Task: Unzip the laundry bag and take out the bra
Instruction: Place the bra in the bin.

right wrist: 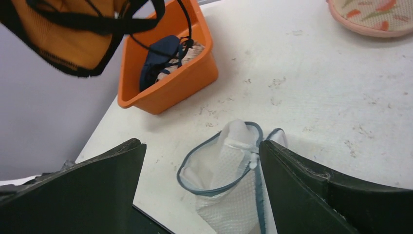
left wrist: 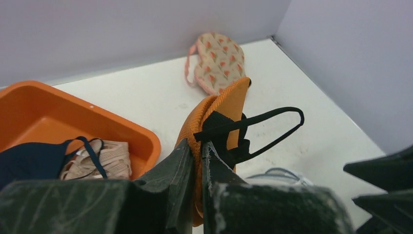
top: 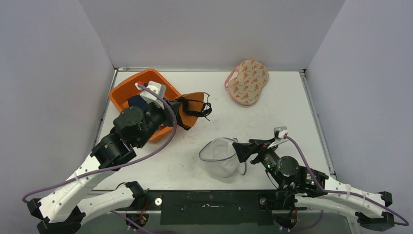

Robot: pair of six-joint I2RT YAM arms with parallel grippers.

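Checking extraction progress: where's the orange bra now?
Top view, left of centre: the orange bra is pinched in the left claw, just right of the orange bin and back-left of the laundry bag.

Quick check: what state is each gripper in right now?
Left gripper: shut on the orange bra.
Right gripper: open by the laundry bag, holding nothing.

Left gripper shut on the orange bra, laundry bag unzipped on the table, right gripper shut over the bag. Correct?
Not quite: the right gripper is open, not shut; the right wrist view shows its jaws spread wide either side of the laundry bag. The rest holds: left gripper shut on the orange bra, bag unzipped on the table.
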